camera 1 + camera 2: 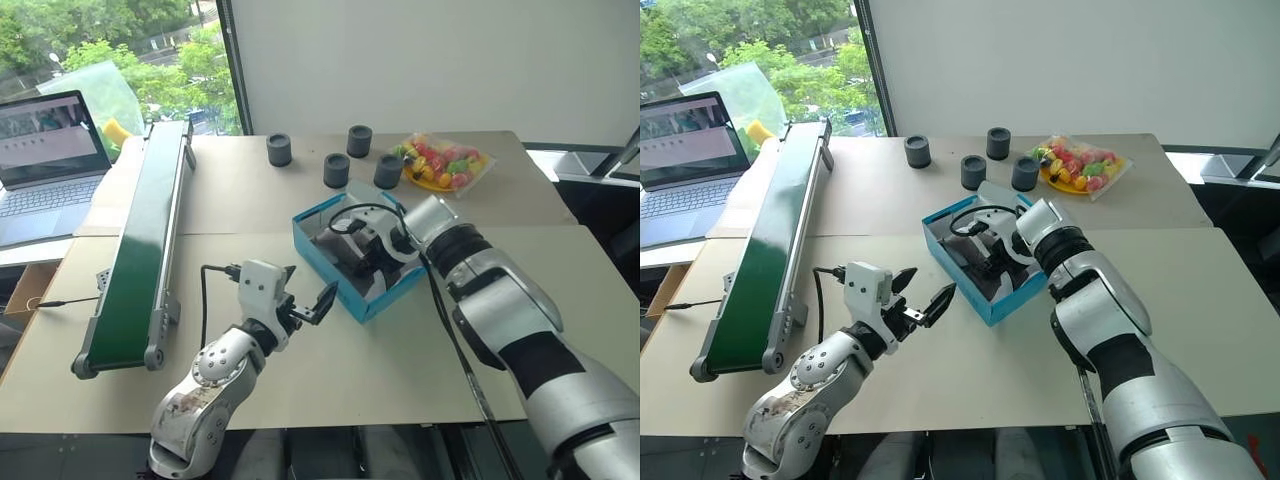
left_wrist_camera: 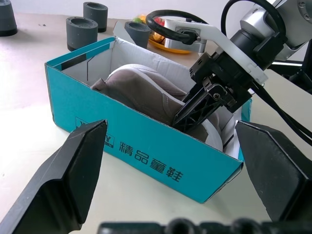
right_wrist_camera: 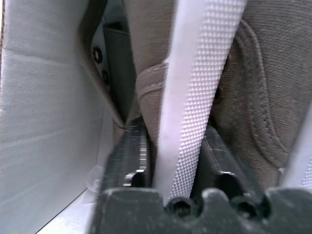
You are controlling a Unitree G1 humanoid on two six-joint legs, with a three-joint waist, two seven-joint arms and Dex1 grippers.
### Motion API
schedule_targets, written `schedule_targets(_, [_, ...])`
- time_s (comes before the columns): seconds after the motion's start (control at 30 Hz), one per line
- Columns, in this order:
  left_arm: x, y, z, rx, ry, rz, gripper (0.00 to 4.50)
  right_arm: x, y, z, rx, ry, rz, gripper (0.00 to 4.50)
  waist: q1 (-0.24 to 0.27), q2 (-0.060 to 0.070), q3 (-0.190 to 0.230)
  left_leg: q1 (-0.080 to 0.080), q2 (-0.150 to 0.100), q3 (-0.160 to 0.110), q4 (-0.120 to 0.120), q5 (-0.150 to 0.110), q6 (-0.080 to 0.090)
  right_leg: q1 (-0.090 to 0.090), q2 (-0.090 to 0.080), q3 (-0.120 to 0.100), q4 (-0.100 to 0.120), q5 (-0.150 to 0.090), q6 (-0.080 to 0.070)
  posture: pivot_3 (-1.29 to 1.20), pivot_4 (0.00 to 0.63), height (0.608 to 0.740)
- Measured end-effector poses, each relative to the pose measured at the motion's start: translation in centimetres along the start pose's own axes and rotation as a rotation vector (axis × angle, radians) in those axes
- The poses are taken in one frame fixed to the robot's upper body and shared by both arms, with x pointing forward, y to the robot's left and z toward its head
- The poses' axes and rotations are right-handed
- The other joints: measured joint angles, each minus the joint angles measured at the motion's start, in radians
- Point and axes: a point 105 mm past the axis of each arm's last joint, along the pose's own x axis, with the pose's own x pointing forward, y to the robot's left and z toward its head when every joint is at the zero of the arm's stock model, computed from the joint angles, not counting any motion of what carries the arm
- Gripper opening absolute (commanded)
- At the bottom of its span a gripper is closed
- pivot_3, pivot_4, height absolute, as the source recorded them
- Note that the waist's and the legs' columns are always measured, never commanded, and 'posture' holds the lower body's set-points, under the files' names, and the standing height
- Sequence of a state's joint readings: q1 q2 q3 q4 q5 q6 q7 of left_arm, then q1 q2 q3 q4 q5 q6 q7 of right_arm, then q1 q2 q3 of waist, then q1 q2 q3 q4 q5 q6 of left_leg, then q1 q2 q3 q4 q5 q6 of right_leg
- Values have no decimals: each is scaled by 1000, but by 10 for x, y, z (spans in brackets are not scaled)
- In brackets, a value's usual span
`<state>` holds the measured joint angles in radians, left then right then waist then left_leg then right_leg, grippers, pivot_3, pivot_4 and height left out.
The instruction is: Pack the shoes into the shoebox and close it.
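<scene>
Right gripper (image 2: 197, 105) down inside the shoebox (image 2: 146, 156), its fingers either side of a shoe's white sole

The open blue box sits mid-table (image 1: 330, 400) holding the taupe shoes (image 2: 141, 90); the left gripper (image 1: 305, 305) hovers just in front of it, fingers spread wide and empty. Behind stand four dark cylinders (image 1: 279, 150) and a bag of colourful items (image 1: 445, 163); a green conveyor (image 1: 140, 260) and a laptop (image 1: 45, 160) lie to the left by the window

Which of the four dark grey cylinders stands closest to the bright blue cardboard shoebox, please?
The two dark grey cylinders just behind the shoebox stand closest; the other two sit farther back.
</scene>
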<state>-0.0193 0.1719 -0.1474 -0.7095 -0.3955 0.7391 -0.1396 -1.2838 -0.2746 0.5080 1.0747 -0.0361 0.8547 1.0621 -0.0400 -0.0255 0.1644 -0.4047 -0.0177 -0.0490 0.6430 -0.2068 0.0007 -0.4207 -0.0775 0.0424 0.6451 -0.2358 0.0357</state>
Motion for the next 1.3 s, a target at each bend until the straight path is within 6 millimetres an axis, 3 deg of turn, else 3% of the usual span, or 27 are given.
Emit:
schedule_targets(0.07, [0,0,0,2,1,0,4500,-1,1,3,6,-14,7,3253,0,0,0,0,0,0,0,0,0,0,0,0,0,0,0,0,150,740])
schedule_targets(0.2, [0,0,0,5,3,-5,4500,-16,2,23,0,-91,13,3253,-3,0,0,-1,0,0,0,0,0,-2,0,0,1,0,0,0,150,740])
schedule_targets(0.37, [-1,1,0,15,7,-12,4500,-72,6,63,-40,-258,35,3253,-1,0,0,-2,0,-1,0,0,0,-2,0,0,-1,0,0,0,150,740])
schedule_targets(0.5, [-1,2,1,20,6,-23,4500,-108,2,64,-30,-353,76,3253,9,0,0,-3,0,0,0,0,0,-1,0,-1,-2,0,0,0,150,740])
schedule_targets(0.6, [-1,3,0,20,9,-28,4500,-129,-9,43,-3,-407,100,2546,21,0,0,-3,0,1,0,0,0,0,0,-2,-3,0,0,0,150,740])
schedule_targets(0.67, [-1,3,0,14,9,-35,4500,-126,-16,12,-33,-379,72,1879,28,0,0,-3,0,0,1,0,0,1,0,-4,-4,0,0,0,150,740])
schedule_targets(0.77, [-3,5,-1,12,17,-35,4500,-100,-23,-42,-76,-256,12,827,27,0,0,-5,0,1,1,0,0,-2,-1,-2,-3,0,0,0,150,740])
schedule_targets(0.83, [-2,3,-1,3,20,-49,4500,-100,-21,-68,-166,-177,-41,142,21,3,2,-5,0,1,1,0,0,-3,-1,0,-1,0,1,0,150,740])
schedule_targets(0.9, [-4,4,-1,6,23,-49,4500,-111,-22,-85,-285,-99,-118,63,22,4,2,-4,0,3,1,0,0,-2,0,0,-2,0,1,0,150,740])
schedule_targets(0.97, [-5,6,-2,6,33,-45,4500,-118,-21,-92,-358,-60,-159,63,18,4,2,0,1,4,1,0,0,1,0,0,-2,0,1,0,150,740])
schedule_targets(1.07, [-5,5,-3,-4,40,-56,4500,-112,-12,-94,-419,-44,-154,63,13,3,2,1,1,4,2,0,0,3,0,0,-3,-1,1,0,150,740])
schedule_targets(1.17, [-5,5,-4,-3,44,-58,4500,-95,-15,-103,-480,33,-204,63,20,3,2,1,0,4,4,0,0,4,0,0,-2,0,1,0,150,740])
schedule_targets(1.3, [-5,5,-3,-5,45,-65,4500,-61,-26,-89,-457,-21,-340,63,18,2,2,0,1,4,4,0,0,3,1,1,-1,0,1,0,150,740])
